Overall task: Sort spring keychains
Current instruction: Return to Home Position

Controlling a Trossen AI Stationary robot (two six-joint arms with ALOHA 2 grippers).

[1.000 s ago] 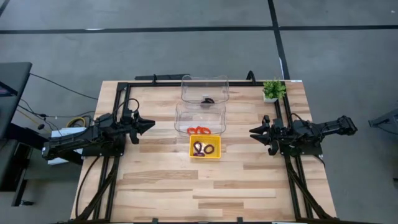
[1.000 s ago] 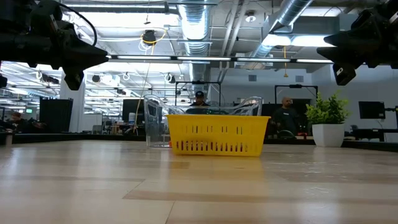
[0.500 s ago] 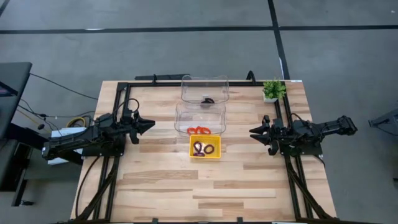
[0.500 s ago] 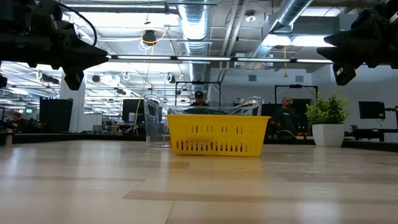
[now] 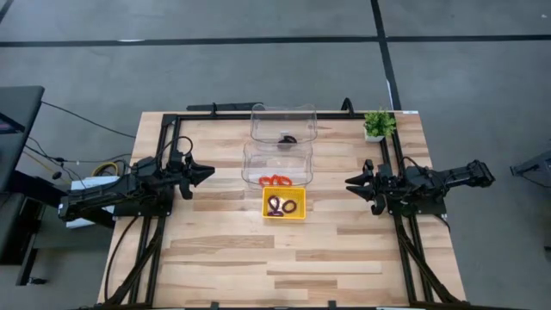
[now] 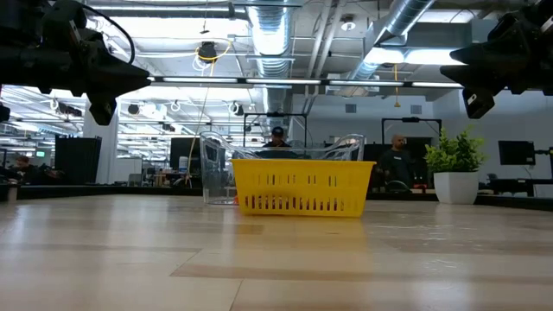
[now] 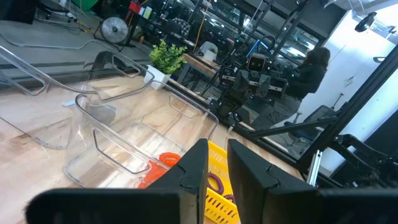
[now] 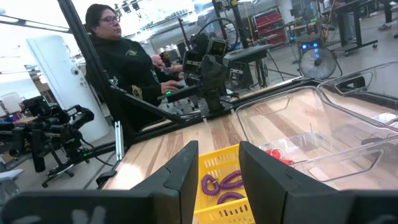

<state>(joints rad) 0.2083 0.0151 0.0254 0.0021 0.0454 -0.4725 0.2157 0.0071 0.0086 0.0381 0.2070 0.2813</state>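
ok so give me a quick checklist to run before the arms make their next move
1. left gripper open and empty, out at the left side: ok
2. right gripper open and empty, out at the right side: ok
3. purple keychains inside the yellow tray: ok
4. orange keychains inside the clear bin next to the tray: ok
5. black keychain inside the farther clear bin: ok, but how many are in there: cannot tell
6. keychains lying loose on the table: none seen, ok
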